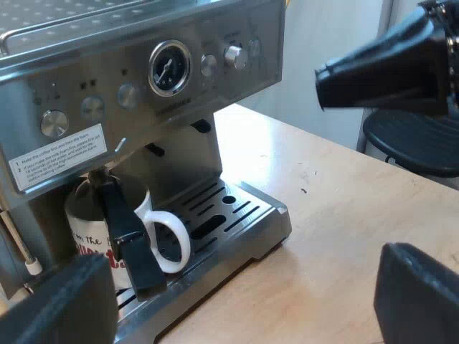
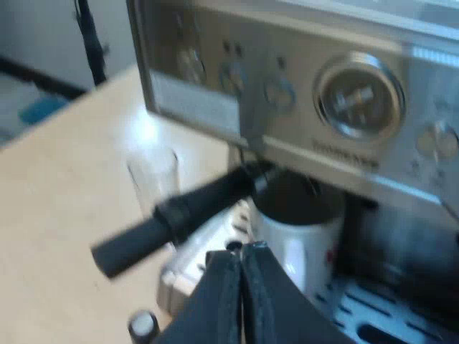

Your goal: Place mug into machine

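A steel espresso machine (image 1: 136,86) stands on a pale wooden desk (image 1: 337,222). Its front panel carries a row of round buttons and knobs and a round pressure gauge (image 1: 170,68). At the machine's foot lies a slotted metal drip tray (image 1: 229,215).

A white mug (image 1: 93,229) with red lettering stands upright on that tray, under the machine's brew head, with its looped white handle pointing out over the tray slots. In the right wrist view the same mug (image 2: 297,240) sits beneath the panel.

A metal holder is locked into the machine's front just above the mug. Its dark handle (image 1: 125,240) juts outward and crosses in front of the mug.

The left claw (image 1: 244,294) hovers over the desk beside the drip tray's front corner, its two black fingers spread wide and holding nothing. The right claw (image 2: 242,254) hangs well clear of the mug and the holder's handle, its fingers pressed together and empty.

A clear measuring glass (image 2: 154,175) stands on the desk near the machine, behind the handle's free end. A small black knob (image 2: 143,326) sits on the desk near the right claw; what it belongs to cannot be told.
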Tool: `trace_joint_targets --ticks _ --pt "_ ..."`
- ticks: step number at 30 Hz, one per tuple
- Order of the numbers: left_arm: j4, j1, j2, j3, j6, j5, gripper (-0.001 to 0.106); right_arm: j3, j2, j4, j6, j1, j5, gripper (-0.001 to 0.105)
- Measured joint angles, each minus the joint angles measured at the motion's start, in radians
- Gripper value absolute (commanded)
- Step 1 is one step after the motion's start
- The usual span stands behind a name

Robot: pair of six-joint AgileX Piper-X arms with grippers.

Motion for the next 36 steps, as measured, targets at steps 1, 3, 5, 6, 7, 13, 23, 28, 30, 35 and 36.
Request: trace_joint_targets --ticks 1,3,5,6,7,13,23,28,30,35,36 --pt "0.000 0.000 0.000 0.000 0.000 0.000 0.075 0.000 0.015 -0.038 0.000 0.000 0.002 0.000" --pt "0.000 0.000 0.000 0.000 0.000 0.000 0.075 0.000 0.042 -0.099 0.000 0.000 0.002 0.000" --pt "0.000 0.000 0.000 0.000 0.000 0.000 0.075 0.000 0.090 -0.158 0.000 0.000 0.002 0.000" --pt "0.000 0.000 0.000 0.000 0.000 0.000 0.075 0.000 0.103 -0.170 0.000 0.000 0.002 0.000" --pt "0.000 0.000 0.000 0.000 0.000 0.000 0.075 0.000 0.123 -0.200 0.000 0.000 0.002 0.000" --pt "0.000 0.000 0.000 0.000 0.000 0.000 0.075 0.000 0.225 -0.306 0.000 0.000 0.019 0.000" --pt "0.000 0.000 0.000 0.000 0.000 0.000 0.075 -0.080 0.355 -0.352 -0.003 -0.088 -0.002 0.000" --pt "0.000 0.000 0.000 0.000 0.000 0.000 0.075 -0.129 0.407 -0.357 -0.003 -0.141 -0.002 0.000" --pt "0.000 0.000 0.000 0.000 0.000 0.000 0.075 -0.134 0.420 -0.360 -0.003 -0.158 -0.009 0.000" --pt "0.000 0.000 0.000 0.000 0.000 0.000 0.075 -0.134 0.436 -0.360 -0.005 -0.195 -0.021 0.000" --pt "0.000 0.000 0.000 0.000 0.000 0.000 0.075 -0.134 0.437 -0.360 -0.005 -0.201 -0.024 0.000"
